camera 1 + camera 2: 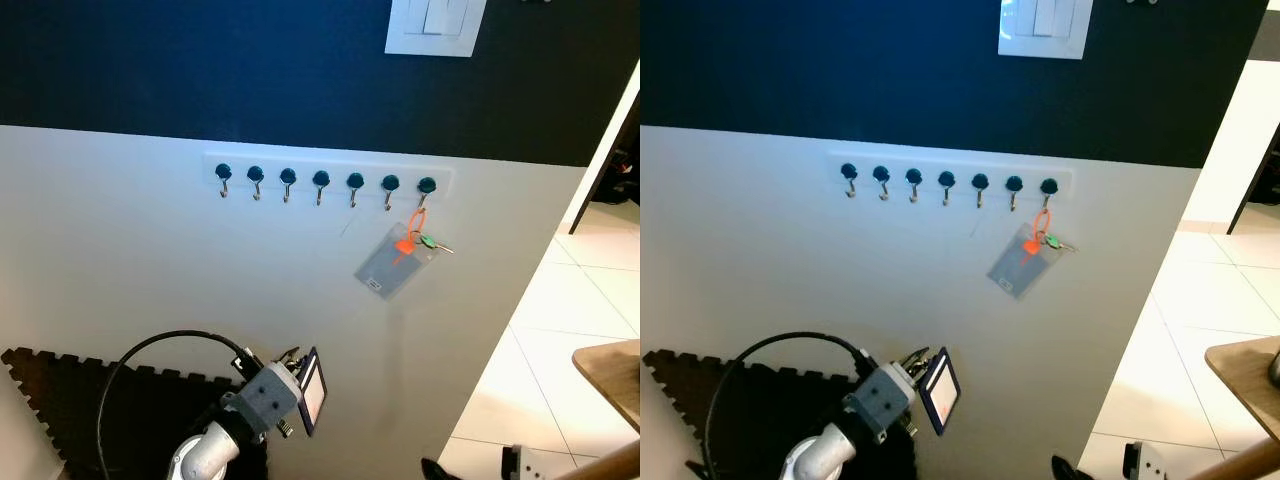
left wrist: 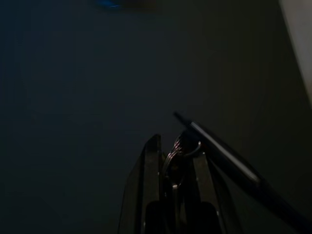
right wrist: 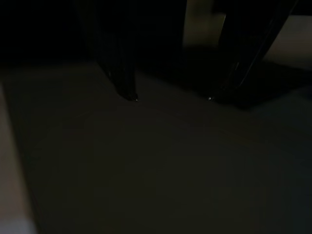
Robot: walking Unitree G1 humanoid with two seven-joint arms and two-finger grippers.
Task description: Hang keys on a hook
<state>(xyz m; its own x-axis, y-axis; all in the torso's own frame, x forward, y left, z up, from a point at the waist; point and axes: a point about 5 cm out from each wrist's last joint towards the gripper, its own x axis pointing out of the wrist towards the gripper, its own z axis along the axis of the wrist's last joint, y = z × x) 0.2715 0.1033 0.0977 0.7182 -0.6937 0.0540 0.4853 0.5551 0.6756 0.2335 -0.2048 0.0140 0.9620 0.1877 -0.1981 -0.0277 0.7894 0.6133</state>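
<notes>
Wall [image 1: 150, 260] ahead: dark band above, white panel below, light switch [image 1: 435, 25] in the dark band. Dark foam mat [image 1: 60, 400] on the floor at lower left; pale tiled floor [image 1: 570, 310] to the right, with a wooden table corner [image 1: 612, 375] at the edge.

Hook rail [image 1: 325, 172] mounted just under the dark band, seven dark-capped hooks in a row. Rightmost hook [image 1: 426, 187] already occupied: orange loop, clear badge holder [image 1: 393, 263] and a green-headed key [image 1: 430, 242] hanging from it. Remaining six hooks bare.

Left gripper [image 1: 290, 385] low in the head views, well below the rail and under its middle, fingers closed narrow on the keys [image 2: 179, 153]; in the left wrist view a metal ring sits pinched between the fingers, a flat tag [image 1: 313, 390] sticking out beside them. Right gripper [image 3: 170, 95] moving in shade, fingers standing apart with nothing between.

Risks, as judged:
- Ring pinched edge-on, so little open loop may present to a hook; ring could strike the dark cap and slide off.
- Hooks small and closely spaced; a slight sideways error could land between two.
- Tag could swing into the wall on the lift and twist the ring.
- Release before the ring seats would drop the keys to the floor.
</notes>
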